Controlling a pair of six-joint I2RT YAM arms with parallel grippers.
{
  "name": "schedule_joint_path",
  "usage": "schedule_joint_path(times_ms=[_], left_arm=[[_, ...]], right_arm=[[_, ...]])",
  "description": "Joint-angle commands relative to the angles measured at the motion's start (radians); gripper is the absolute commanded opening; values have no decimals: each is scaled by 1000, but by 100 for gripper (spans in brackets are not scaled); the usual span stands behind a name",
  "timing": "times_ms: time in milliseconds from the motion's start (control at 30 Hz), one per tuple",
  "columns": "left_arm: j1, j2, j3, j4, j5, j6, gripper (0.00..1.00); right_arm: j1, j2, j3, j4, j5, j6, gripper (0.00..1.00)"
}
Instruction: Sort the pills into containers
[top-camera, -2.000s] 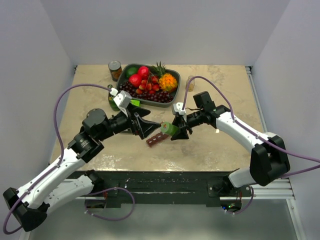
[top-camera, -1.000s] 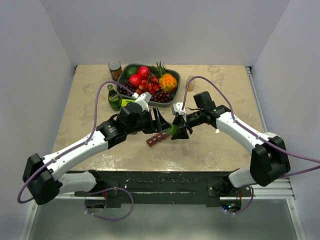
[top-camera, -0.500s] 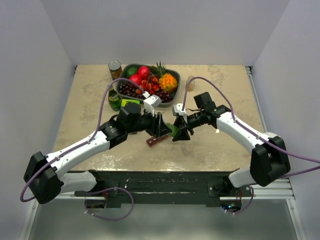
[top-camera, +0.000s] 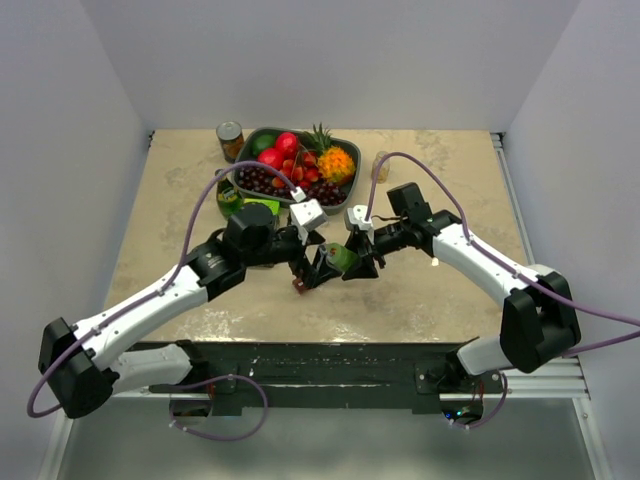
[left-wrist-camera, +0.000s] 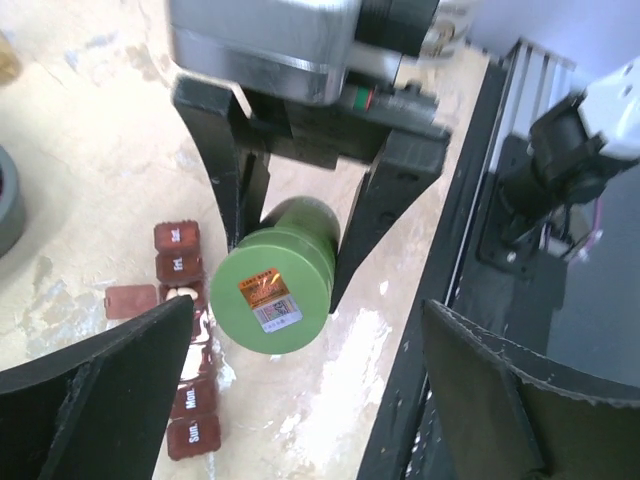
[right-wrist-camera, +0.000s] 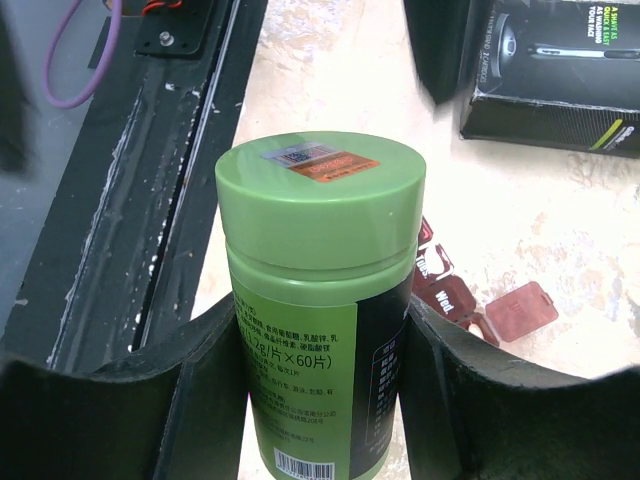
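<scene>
My right gripper (top-camera: 353, 262) is shut on a green pill bottle (top-camera: 338, 258) with its lid on, held tilted well above the table. In the right wrist view the bottle (right-wrist-camera: 320, 200) fills the gap between the fingers (right-wrist-camera: 205, 400). My left gripper (top-camera: 309, 263) is wide open and empty, facing the bottle's cap (left-wrist-camera: 270, 292) without touching it. The maroon pill organiser (top-camera: 303, 284) lies on the table under both grippers. In the left wrist view the organiser (left-wrist-camera: 190, 400) has one lid (left-wrist-camera: 130, 300) open and white pills (left-wrist-camera: 180, 293) inside. It also shows in the right wrist view (right-wrist-camera: 445, 290).
A dark fruit tray (top-camera: 345, 196) stands at the back with a can (top-camera: 230, 139), a green glass bottle (top-camera: 228, 200) and a small jar (top-camera: 380, 165) nearby. A black-and-green box (right-wrist-camera: 555, 70) lies behind the organiser. The table's black front rail (left-wrist-camera: 470, 300) is close.
My left arm swung right toward the bottle, and its open gripper now sits at the cap, clearly lower than half a second ago. My right gripper kept holding the bottle in place.
</scene>
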Motion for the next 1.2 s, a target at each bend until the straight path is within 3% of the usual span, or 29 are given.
schedule_joint_path(times_ms=[0, 200, 467, 500, 667, 833, 867, 900, 967, 1000, 1167], left_arm=[[21, -80, -19, 91, 4, -122, 99], [21, -10, -19, 89, 18, -176, 98], [20, 76, -16, 135, 67, -202, 75], [20, 82, -18, 134, 69, -203, 65], [18, 92, -22, 134, 79, -208, 44], [20, 102, -19, 105, 87, -205, 0], [21, 96, -21, 92, 81, -211, 0], [23, 90, -19, 79, 75, -212, 0], [30, 67, -24, 22, 37, -223, 0], [49, 55, -27, 2, 23, -235, 0], [171, -64, -85, -127, -49, -286, 0]], right_arm=[[-4, -28, 32, 42, -25, 11, 0], [-4, -31, 32, 42, -25, 10, 0], [-4, -31, 32, 44, -24, 10, 0], [-4, -30, 32, 42, -24, 10, 0], [-4, -28, 32, 42, -24, 8, 0], [-4, -28, 30, 42, -21, 10, 0], [-4, -31, 30, 47, -18, 11, 3], [-3, -30, 27, 51, -12, 16, 24], [-3, -33, 21, 77, 4, 45, 57], [-4, -33, 17, 85, 22, 51, 98], [-7, -37, -3, 172, 123, 139, 99]])
